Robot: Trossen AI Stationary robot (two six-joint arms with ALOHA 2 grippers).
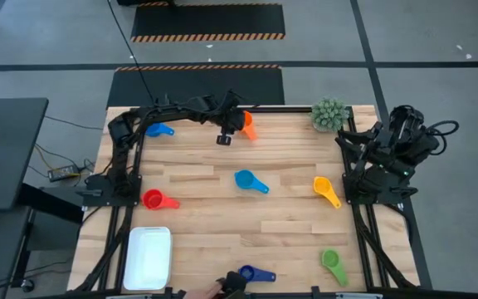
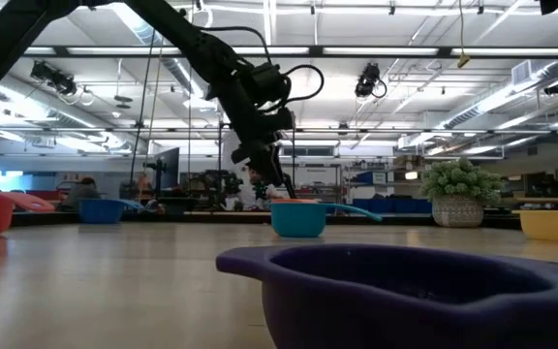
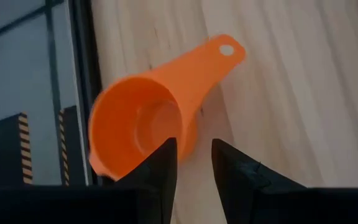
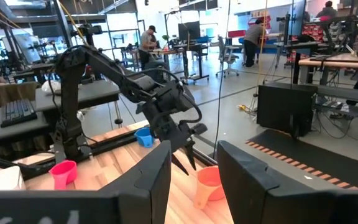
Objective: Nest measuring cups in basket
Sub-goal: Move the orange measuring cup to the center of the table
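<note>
So the left gripper (image 1: 241, 121) is stretched out along the far edge of the table, sitting right over the orange measuring cup (image 1: 248, 126). In the left wrist view the orange cup (image 3: 143, 127) lies just ahead of the fingers (image 3: 161, 167), which are a small gap apart with the cup wall right at their tips, but I can't tell if they're touching it. Its handle points away from the gripper, raised off the wood.

Everything else is spread out from there. A light blue cup (image 1: 159, 129) sits back under the left arm near its base side. A mid-blue cup (image 1: 248, 180) is in the table middle, nearer the front than the gripper. The red cup (image 1: 156, 199) is off toward the left frame, the yellow cup (image 1: 325, 189) toward the right arm, the green cup (image 1: 334, 261) at the front right, and the navy cup (image 1: 251, 274) at the front edge. The white basket (image 1: 147, 258) is at the front left corner, well apart from the gripper.

The right gripper (image 4: 188, 168) is parked folded at the right side, fingers apart. The little potted plant (image 1: 329, 115) sits just beside it.
</note>
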